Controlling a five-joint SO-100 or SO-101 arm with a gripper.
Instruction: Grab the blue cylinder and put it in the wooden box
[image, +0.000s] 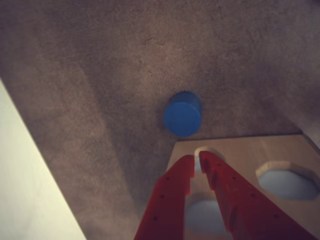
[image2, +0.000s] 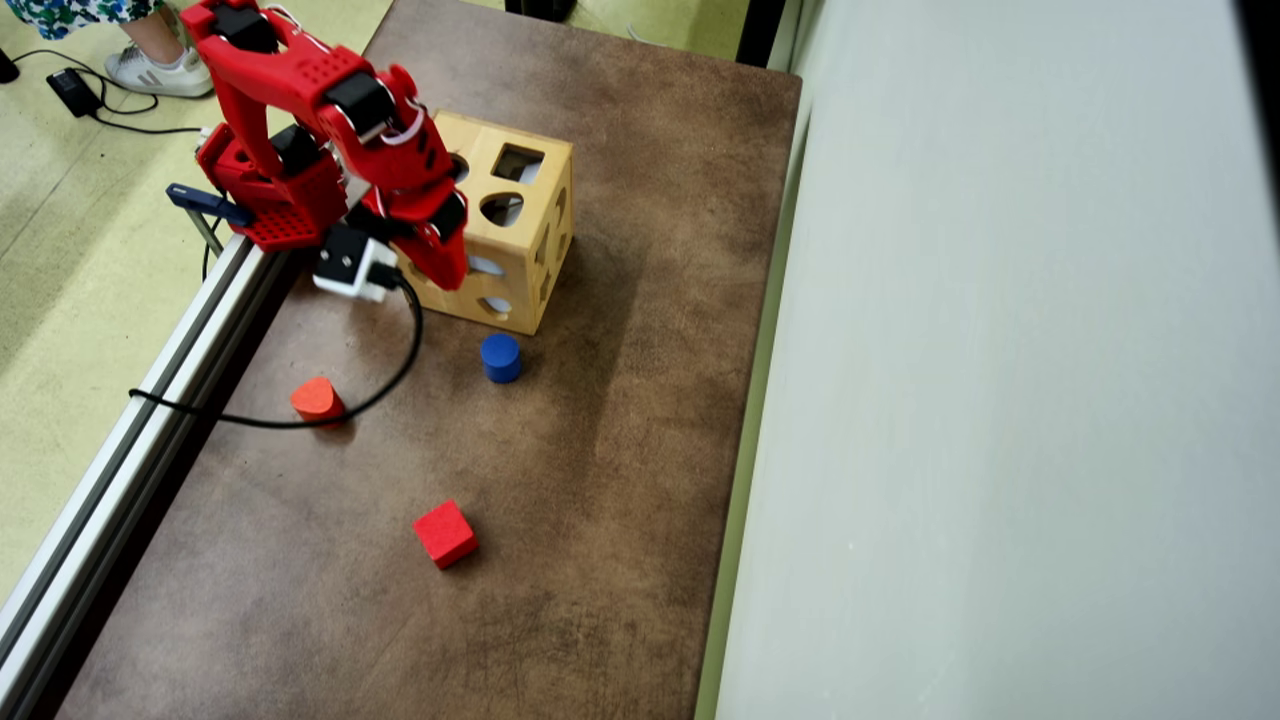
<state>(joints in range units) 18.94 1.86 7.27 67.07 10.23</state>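
Observation:
The blue cylinder (image2: 500, 357) stands upright on the brown table, just in front of the wooden box (image2: 527, 245). In the wrist view the cylinder (image: 183, 114) lies beyond the box's near edge, and the box's front side with its cut-out holes fills the lower right. My red gripper (image: 196, 161) hovers just in front of the box with its fingertips almost touching and nothing between them. In the overhead view the gripper (image2: 452, 272) hangs in front of the box's left part, a short way from the cylinder.
A red cube (image2: 445, 533) and an orange-red rounded block (image2: 317, 399) lie on the table nearer the front. A black cable (image2: 400, 370) loops past the rounded block. A metal rail (image2: 150, 400) borders the left edge, a pale wall (image2: 1000, 400) the right.

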